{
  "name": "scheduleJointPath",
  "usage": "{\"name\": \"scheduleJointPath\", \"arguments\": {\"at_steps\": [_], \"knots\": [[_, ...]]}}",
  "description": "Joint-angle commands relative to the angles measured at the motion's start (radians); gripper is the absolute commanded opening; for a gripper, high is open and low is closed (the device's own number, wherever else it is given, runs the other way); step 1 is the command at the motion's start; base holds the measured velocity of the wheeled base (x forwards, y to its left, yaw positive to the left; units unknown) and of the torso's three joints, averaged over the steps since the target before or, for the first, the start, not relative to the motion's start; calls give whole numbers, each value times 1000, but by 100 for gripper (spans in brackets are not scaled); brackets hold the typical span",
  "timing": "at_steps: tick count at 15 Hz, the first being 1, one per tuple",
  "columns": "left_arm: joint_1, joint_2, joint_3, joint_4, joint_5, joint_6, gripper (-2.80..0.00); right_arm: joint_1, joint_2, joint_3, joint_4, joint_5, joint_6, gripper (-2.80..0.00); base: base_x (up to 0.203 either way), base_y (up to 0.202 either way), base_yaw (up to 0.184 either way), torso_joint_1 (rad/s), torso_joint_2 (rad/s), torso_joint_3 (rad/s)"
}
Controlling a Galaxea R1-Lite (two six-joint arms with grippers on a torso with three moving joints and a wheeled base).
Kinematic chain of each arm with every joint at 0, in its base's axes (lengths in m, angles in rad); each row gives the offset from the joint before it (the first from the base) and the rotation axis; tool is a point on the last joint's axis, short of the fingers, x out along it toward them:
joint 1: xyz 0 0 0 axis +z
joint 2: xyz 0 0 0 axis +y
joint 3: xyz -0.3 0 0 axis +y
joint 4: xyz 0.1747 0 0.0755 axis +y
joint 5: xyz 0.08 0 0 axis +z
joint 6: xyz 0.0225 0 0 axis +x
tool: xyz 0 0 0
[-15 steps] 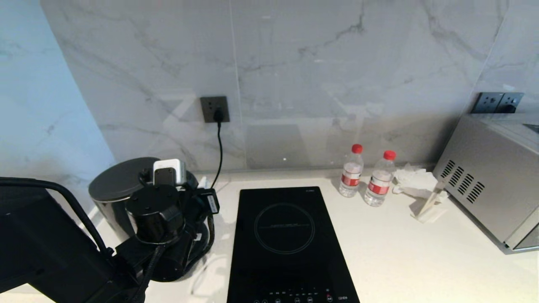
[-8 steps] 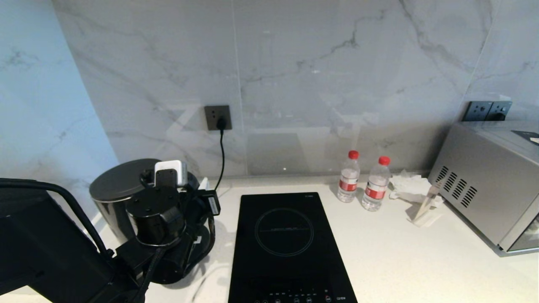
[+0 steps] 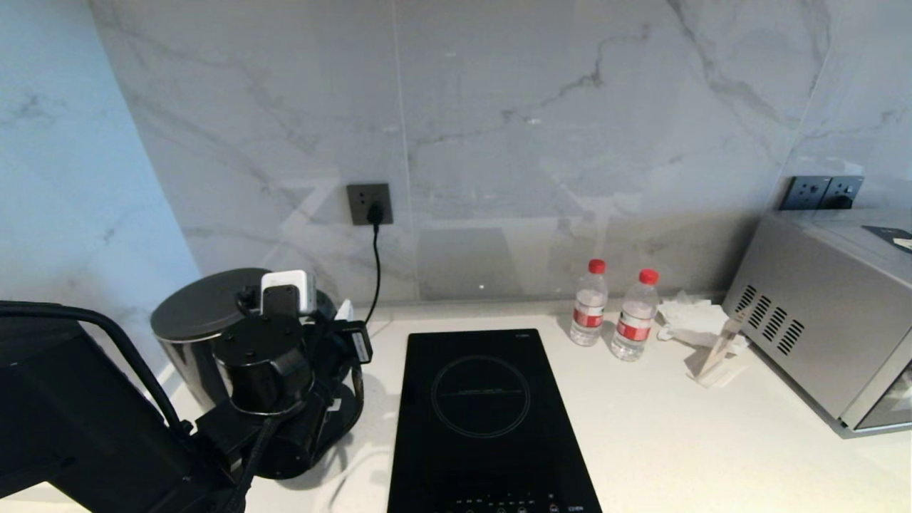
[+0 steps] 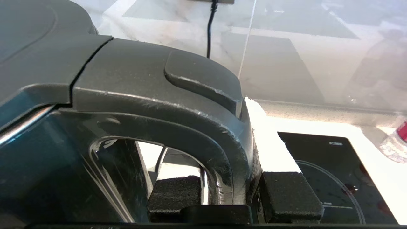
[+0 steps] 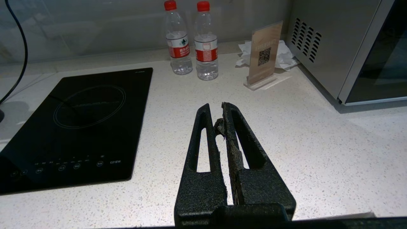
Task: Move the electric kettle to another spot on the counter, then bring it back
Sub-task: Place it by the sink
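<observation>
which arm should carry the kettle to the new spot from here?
Left. The left gripper is already shut on the looped handle of the shiny steel electric kettle, one finger inside the loop. The right gripper is shut and empty above the white speckled stone counter, away from it.

Our head camera tilts up and swings a little, so the whole scene slides: the wall socket (image 3: 369,204) sits lower in view than before, the two water bottles (image 3: 613,316) drift left and down, and the microwave (image 3: 819,313) shows more of its top. More marble wall (image 3: 541,128) fills the upper view (the things themselves do not move on the counter (image 3: 662,427)).
</observation>
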Motion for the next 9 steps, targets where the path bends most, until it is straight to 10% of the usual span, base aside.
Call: {"name": "scheduleJointPath", "arguments": {"at_steps": [1, 9], "knots": [[-1, 1, -2, -8, 4, -1, -280, 0, 0, 0, 0, 0, 1, -280, 0, 0, 0, 83, -171, -89], [-1, 3, -2, -8, 1, -2, -280, 0, 0, 0, 0, 0, 1, -280, 0, 0, 0, 40, -84, -45]]}}
